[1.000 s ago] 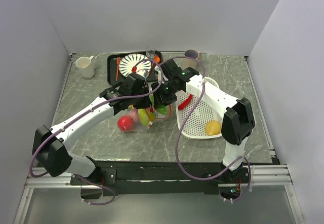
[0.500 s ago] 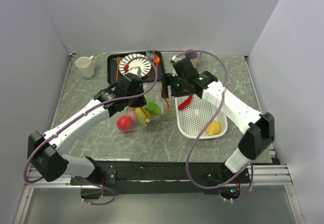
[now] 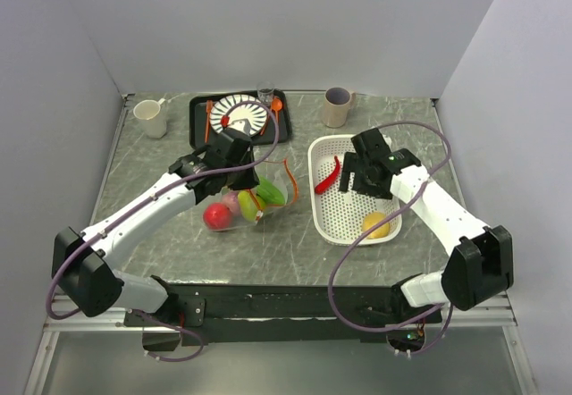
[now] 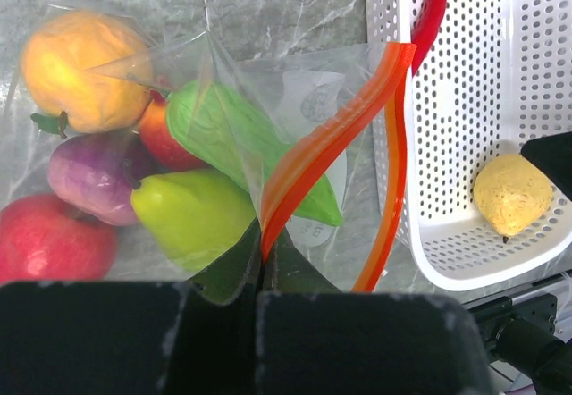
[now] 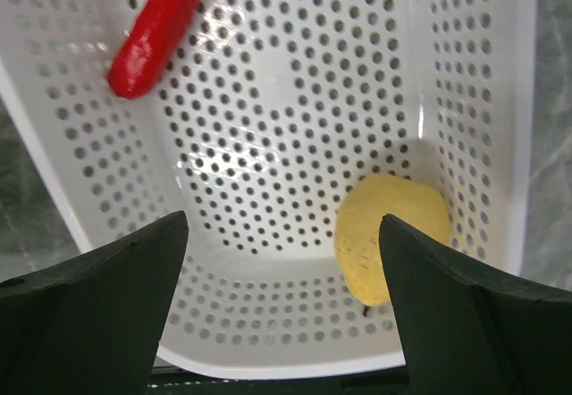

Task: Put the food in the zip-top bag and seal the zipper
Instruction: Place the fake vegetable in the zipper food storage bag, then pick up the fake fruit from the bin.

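Hovering right claw (image 5: 281, 227), splayed over white basket (image 5: 511, 100)

Left arm (image 3: 147, 205): white shell links; black joints
Right arm (image 3: 440, 209): white shell links; black joints; black wrist block
Cables (image 3: 331, 274): thin; purple; looping loosely along both arms
Fingers (image 5: 89, 315): matte black; broad; flat-faced

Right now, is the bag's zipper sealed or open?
Open. The zipper shows two orange-red strips diverging in the left wrist view, one pinched in the left gripper.
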`<state>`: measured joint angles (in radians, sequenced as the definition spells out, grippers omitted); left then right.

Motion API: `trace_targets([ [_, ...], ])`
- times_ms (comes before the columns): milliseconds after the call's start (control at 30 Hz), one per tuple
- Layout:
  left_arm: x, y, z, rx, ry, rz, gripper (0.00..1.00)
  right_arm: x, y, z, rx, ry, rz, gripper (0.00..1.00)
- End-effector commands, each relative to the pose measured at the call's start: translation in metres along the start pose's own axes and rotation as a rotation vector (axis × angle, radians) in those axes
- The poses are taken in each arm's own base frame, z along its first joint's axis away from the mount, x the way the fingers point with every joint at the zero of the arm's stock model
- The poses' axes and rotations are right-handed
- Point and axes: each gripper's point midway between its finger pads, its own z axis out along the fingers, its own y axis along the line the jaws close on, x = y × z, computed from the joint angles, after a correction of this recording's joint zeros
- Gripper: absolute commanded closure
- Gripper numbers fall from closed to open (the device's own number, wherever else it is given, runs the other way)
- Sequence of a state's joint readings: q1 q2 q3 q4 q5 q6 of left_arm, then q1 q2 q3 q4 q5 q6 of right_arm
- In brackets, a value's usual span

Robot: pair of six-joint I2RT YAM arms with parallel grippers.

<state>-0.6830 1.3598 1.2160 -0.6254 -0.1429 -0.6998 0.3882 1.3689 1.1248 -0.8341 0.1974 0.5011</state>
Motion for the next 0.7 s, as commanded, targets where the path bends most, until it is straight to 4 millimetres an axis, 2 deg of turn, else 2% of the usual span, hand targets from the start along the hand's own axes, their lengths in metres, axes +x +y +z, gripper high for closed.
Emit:
trace_targets([
  [0, -0.014, -0.016, -0.002, 0.056, -0.03, -0.001, 0.99, 0.014, -0.032, -0.01, 0.136, -0.004, 0.029, 0.05],
  [200, -0.013, -0.012, -0.001, 0.04, -0.027, 0.005, 0.99, 0.036, -0.053, -0.015, 0.207, 0.031, 0.044, 0.05],
  [300, -0.013, -0.013, -0.002, 0.049, -0.037, 0.002, 0.99, 0.037, -0.06, -0.016, 0.244, 0.041, 0.016, 0.04],
  [433, -0.014, -0.014, -0.002, 0.053, -0.034, 0.005, 0.99, 0.047, -0.051, -0.003, 0.199, 0.095, -0.006, 0.03],
  [667, -0.013, -0.007, -0.005, 0.028, -0.04, 0.008, 0.99, 0.066, -0.054, 0.017, 0.227, 0.163, -0.012, 0.02],
])
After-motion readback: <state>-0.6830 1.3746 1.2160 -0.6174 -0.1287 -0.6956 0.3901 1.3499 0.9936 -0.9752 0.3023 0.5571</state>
